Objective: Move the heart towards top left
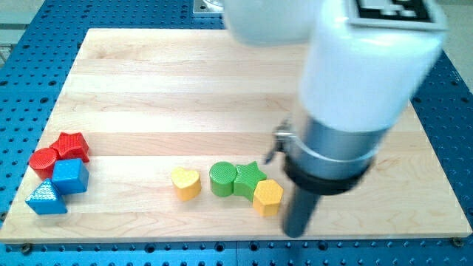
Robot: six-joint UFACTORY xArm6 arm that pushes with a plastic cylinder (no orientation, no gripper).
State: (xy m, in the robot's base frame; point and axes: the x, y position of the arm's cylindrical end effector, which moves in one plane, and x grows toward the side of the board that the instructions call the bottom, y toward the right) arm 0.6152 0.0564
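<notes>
Your rod has no jaws and holds nothing; my tip (296,232) rests near the board's (148,81) bottom edge, just right of the yellow hexagon (267,196). Leftward you see one green star (250,177), one green cylinder (222,179), then the yellow heart (185,182). Four blocks cluster far left: red star (72,146), red cylinder (43,160), blue cube (70,176), blue triangle (46,198). The wood above the heart lies open.

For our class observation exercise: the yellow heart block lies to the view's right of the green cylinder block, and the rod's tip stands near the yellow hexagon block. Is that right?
Not quite. The camera view shows the yellow heart block to the view's left of the green cylinder block, apart from it. The rest holds: my tip stands near the yellow hexagon block, on its right.
</notes>
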